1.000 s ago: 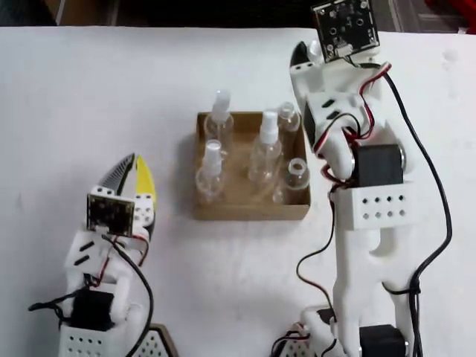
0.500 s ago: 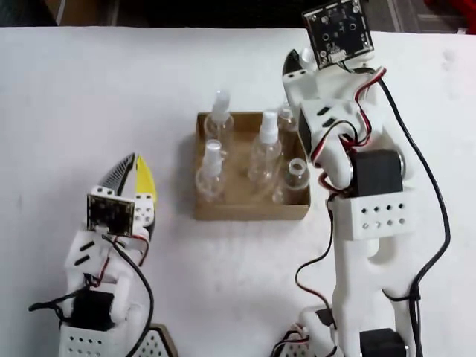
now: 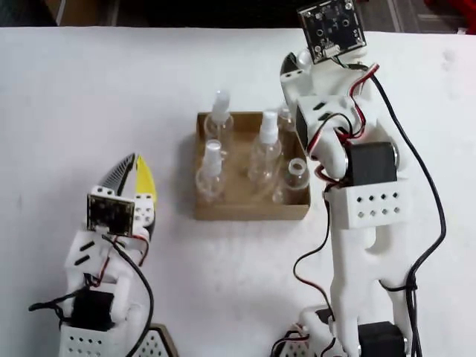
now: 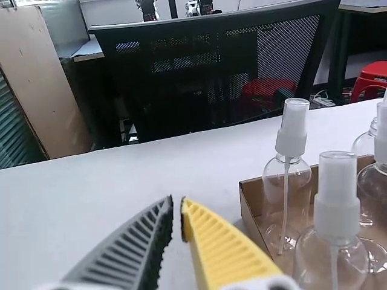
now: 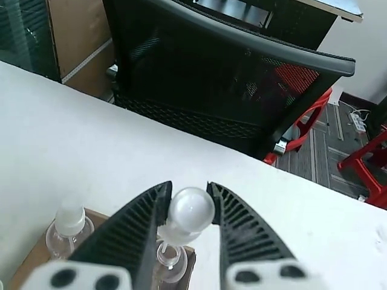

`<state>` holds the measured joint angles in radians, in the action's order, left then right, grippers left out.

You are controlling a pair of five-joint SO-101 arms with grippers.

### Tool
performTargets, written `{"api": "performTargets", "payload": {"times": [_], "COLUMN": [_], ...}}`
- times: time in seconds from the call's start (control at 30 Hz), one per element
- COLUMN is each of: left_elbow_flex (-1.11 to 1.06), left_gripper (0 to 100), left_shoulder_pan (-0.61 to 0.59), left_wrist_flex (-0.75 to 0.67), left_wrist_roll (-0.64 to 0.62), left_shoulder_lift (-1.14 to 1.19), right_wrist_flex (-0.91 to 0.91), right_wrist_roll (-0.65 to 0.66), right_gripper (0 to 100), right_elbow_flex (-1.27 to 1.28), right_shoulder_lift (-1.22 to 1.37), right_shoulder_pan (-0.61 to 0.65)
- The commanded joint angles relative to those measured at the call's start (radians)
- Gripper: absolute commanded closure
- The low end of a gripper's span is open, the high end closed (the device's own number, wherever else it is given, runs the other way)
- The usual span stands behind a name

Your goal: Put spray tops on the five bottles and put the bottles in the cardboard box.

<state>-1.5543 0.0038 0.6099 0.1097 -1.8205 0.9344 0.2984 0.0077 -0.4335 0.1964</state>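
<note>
**A:** While the right hand (image 5: 188, 186) is clenched on it, where is the spray top (image 5: 192, 208)?

**B:** Item: spray top, pinched at its rounded cap, above the back-right bottle (image 3: 285, 119) in the cardboard box (image 3: 249, 210). Probably light, rigid and slick, so grip the cap squarely. Left hand (image 4: 175, 211): nearly closed, empty, over the surface (image 3: 89, 89) beside the box.

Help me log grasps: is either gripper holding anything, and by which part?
The right gripper holds a white plastic spray top, its jaws pinching the rounded head. The left gripper holds nothing.
</note>
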Motion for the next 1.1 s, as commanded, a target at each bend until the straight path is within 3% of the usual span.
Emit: {"api": "performTargets", "payload": {"times": [0.0, 0.9, 1.07], "left_elbow_flex": [0.006, 0.008, 0.009], "left_gripper": [97, 97, 97], "left_shoulder_pan": [-0.004, -0.004, -0.004], "left_wrist_flex": [-0.032, -0.032, -0.032], "left_wrist_roll": [-0.008, -0.008, -0.008], "left_shoulder_lift": [-0.004, -0.004, -0.004], "right_wrist_flex": [-0.065, -0.263, -0.259], "right_wrist_roll": [0.009, 0.012, 0.012], "right_gripper": [98.2, 98.0, 89.8], "right_elbow_flex": [0.046, 0.374, 0.376], "right_shoulder_lift": [-0.004, -0.002, -0.002], "right_shoulder_pan": [-0.024, -0.039, -0.012]}}
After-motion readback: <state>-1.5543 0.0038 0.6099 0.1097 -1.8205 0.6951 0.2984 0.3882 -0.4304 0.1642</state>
